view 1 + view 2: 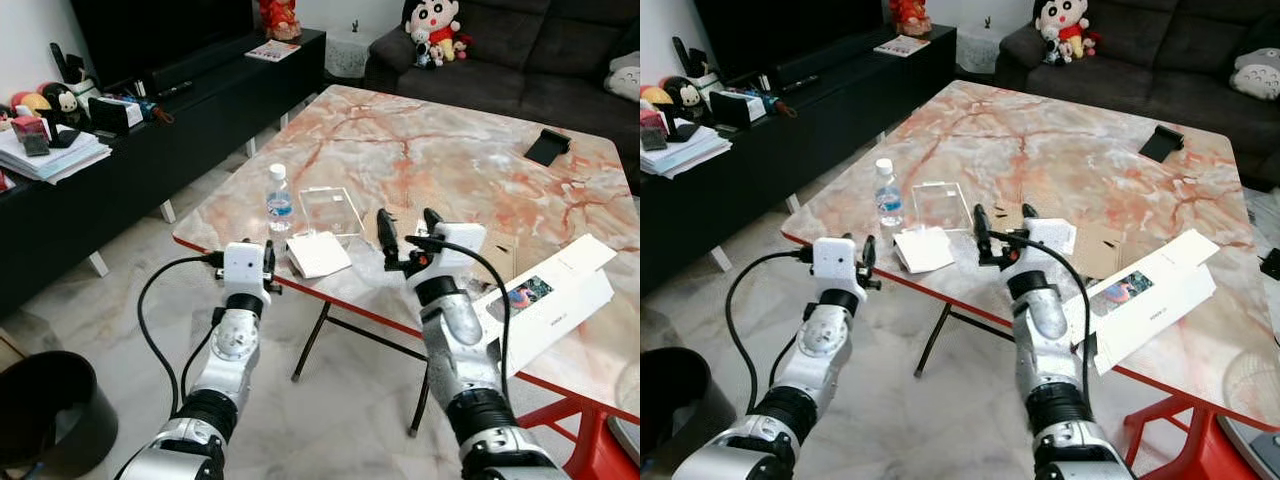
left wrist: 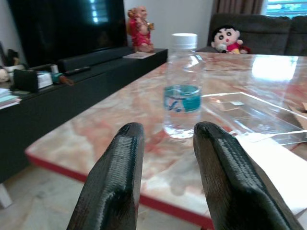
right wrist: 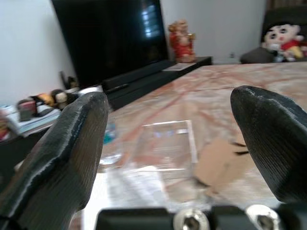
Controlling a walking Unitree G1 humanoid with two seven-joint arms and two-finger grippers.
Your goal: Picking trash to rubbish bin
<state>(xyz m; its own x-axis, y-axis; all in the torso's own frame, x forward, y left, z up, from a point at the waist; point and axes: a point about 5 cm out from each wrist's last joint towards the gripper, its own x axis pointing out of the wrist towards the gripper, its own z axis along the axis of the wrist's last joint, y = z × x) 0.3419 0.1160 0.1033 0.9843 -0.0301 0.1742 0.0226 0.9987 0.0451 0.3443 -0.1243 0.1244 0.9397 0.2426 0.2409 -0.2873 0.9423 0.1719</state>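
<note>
Bottle (image 1: 279, 203) upright on table (image 1: 450, 150), long axis vertical, cap up. Left hand (image 2: 165, 177) spread before it; right hand (image 1: 407, 232) spread.

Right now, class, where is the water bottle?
The water bottle stands upright near the marble table's front-left corner, beside the clear plastic box, ahead of the left gripper.
</note>
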